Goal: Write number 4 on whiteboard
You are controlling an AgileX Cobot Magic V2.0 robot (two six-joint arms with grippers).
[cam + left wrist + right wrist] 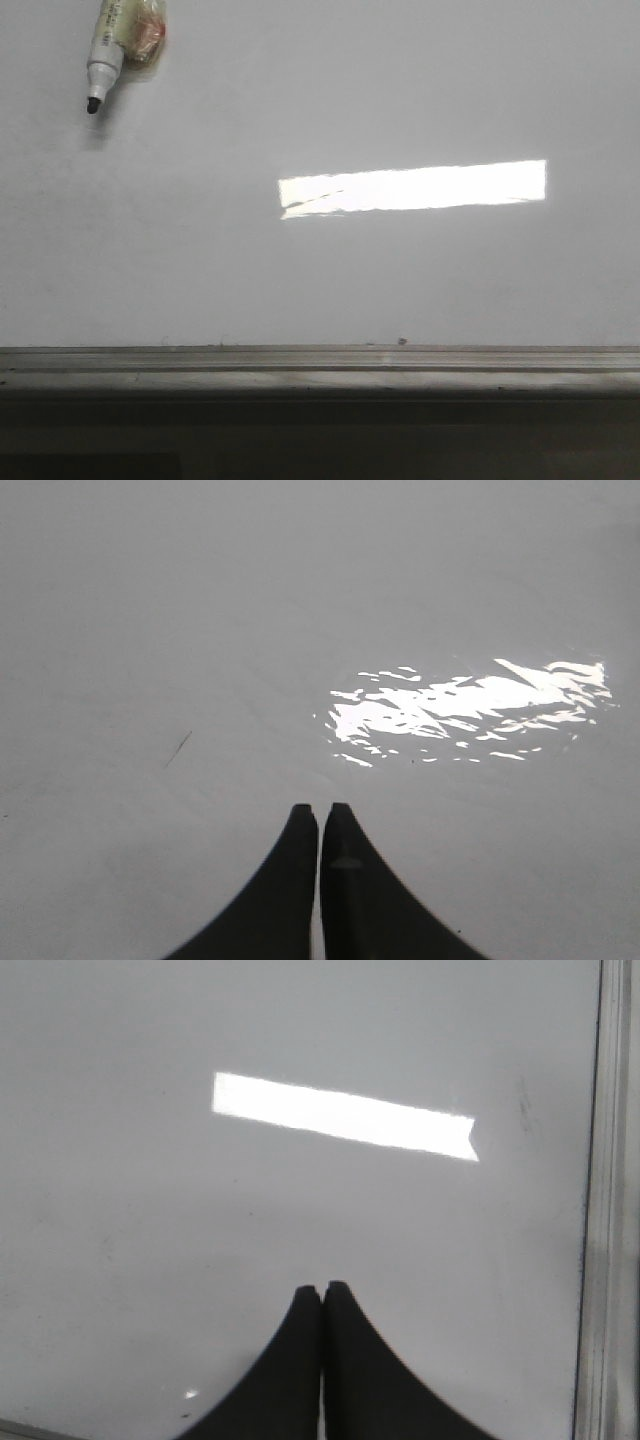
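Note:
The whiteboard (300,280) is a glossy white-grey surface filling the front view, with a grey metal ledge (320,370) along its lower edge. No number 4 shows on it. A white marker (105,55) with a black tip lies at the board's far left, tip pointing toward the ledge, beside a small clear wrapped object (148,35). Neither gripper shows in the front view. My left gripper (320,810) is shut and empty over bare board (200,630). My right gripper (322,1288) is shut and empty over bare board (150,1220).
A bright rectangular glare (415,187) lies on the board's middle. A short thin dark mark (178,748) shows in the left wrist view. The board's metal frame edge (605,1210) runs along one side of the right wrist view.

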